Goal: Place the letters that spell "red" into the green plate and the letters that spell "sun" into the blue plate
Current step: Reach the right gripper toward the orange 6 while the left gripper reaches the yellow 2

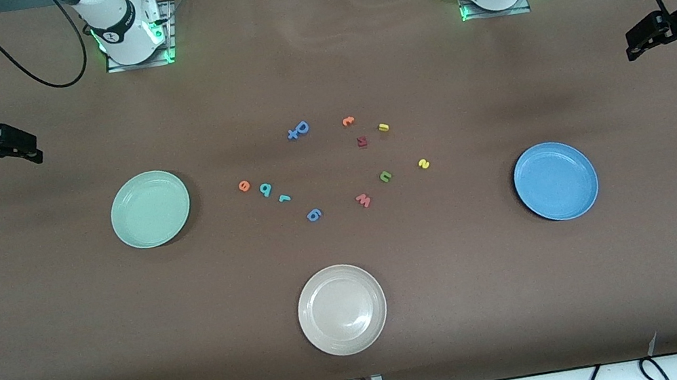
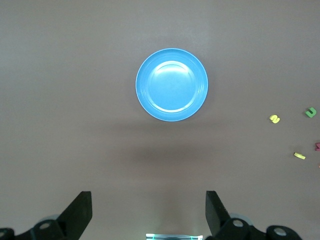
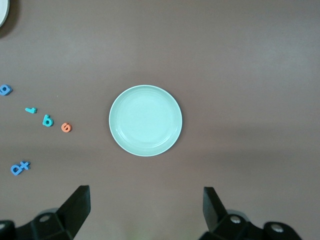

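The orange "e" (image 1: 244,186), teal "d" (image 1: 265,190) and teal "r" (image 1: 284,198) lie in a row mid-table, beside the empty green plate (image 1: 150,209). The yellow "s" (image 1: 423,164), green arch letter (image 1: 385,176) and small yellow block letter (image 1: 383,127) lie toward the empty blue plate (image 1: 556,181). My right gripper (image 1: 29,151) hangs open and empty over the right arm's end of the table, looking down on the green plate (image 3: 145,120). My left gripper (image 1: 634,45) hangs open and empty over the left arm's end, with the blue plate (image 2: 171,85) below it.
A cream-white plate (image 1: 342,310) sits nearest the front camera. Among the letters lie three blue ones (image 1: 298,130) (image 1: 313,215), another orange one (image 1: 348,121), a dark red one (image 1: 362,141) and a pink "w" (image 1: 363,200). Brown cloth covers the table.
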